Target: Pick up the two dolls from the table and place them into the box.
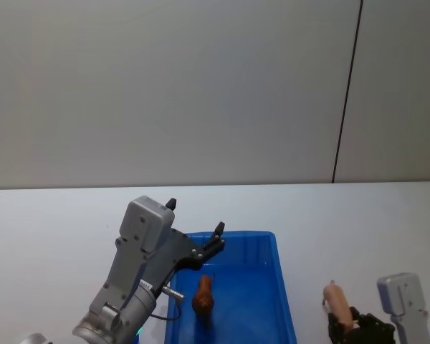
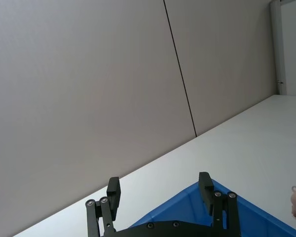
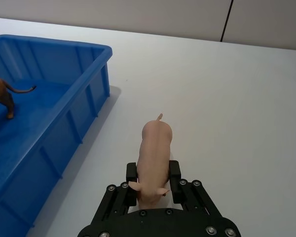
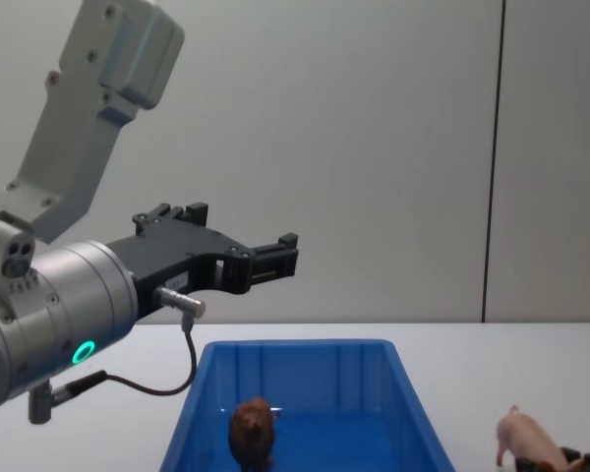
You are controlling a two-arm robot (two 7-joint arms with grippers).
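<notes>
The pale pink doll (image 3: 154,148), an elongated moulded pig figure with thin legs and a curled tail, is outside the rectangular bright blue plastic box (image 3: 54,43), near its right wall. It is low over the flat white counter (image 3: 237,98); whether its feet rest there cannot be told. The right pincer (image 3: 153,170) is closed narrow on its head end, one black finger against each flank. The doll is judged light, rigid and smooth-skinned. The rounded trunk offers the firmest purchase, while the legs, ears and tail look thin and are best left alone. A grip this far forward may let the body pivot. The reddish-brown doll (image 1: 203,297), roundish and equally small, stands upright on the box floor. The left pincer (image 2: 159,183) hangs above the left part of the box, spread wide and empty. A green ring light (image 4: 84,351) shows on the left arm. A small white label sits on the left pincer, its print unreadable; no brand or legible writing found on dolls, box or pincers.
</notes>
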